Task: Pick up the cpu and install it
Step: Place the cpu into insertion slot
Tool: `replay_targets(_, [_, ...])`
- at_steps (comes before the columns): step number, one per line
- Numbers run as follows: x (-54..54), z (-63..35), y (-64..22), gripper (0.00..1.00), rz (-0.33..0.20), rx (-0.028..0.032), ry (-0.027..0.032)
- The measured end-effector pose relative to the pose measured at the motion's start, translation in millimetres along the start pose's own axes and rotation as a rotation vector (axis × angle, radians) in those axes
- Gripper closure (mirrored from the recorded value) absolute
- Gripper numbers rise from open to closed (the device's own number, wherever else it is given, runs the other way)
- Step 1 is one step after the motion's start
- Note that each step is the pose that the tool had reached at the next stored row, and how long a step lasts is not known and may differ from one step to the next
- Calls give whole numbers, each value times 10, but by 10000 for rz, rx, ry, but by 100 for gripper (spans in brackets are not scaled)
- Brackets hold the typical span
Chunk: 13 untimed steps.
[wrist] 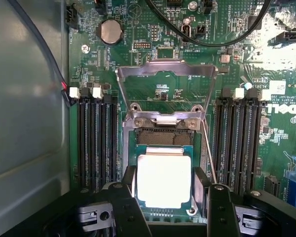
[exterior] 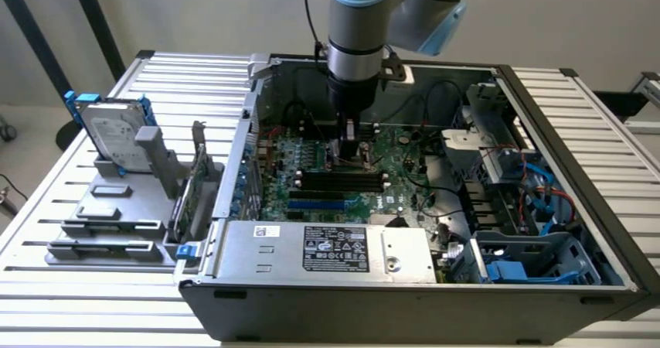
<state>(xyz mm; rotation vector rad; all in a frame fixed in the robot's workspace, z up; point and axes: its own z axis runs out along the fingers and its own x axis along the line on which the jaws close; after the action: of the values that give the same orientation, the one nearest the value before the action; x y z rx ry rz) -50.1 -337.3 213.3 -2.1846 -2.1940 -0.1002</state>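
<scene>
cpu [wrist: 164, 180] sits flat between the fingers [wrist: 128, 180] of the gripper [wrist: 164, 186], silver-grey metal top facing the wrist camera and a green rim showing round it. It is square, so no long axis can be picked; its edges run parallel with the socket frame [wrist: 160, 122]. The fingers are spread wide and press on two opposite edges, so the chip is held. It hangs just over the socket, covering most of it, with a strip of socket contacts [wrist: 160, 137] bare beyond the far edge; whether it touches the socket cannot be told. The load plate [wrist: 165, 69] is flipped up, open. Memory slots [wrist: 96, 143] flank the socket on both sides. In the exterior view the arm [exterior: 356, 23] reaches straight down into the open computer case [exterior: 413, 301], which holds the motherboard [exterior: 403, 151] and a power supply box [exterior: 330, 247] at the near edge; there the gripper hides the chip. The near edge of the chip is visible in the wrist view. On the bench [exterior: 608, 131], at the exterior view's left, a hard drive [exterior: 108, 135] in a blue frame stands upright in a grey holder [exterior: 113, 201].
</scene>
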Motion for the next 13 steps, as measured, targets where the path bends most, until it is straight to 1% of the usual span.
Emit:
replay_targets(6, [-2, 23, 26, 45, 50, -27, -25])
replay_targets(13, [-4, 41, 42, 45, 88, -36, -26])
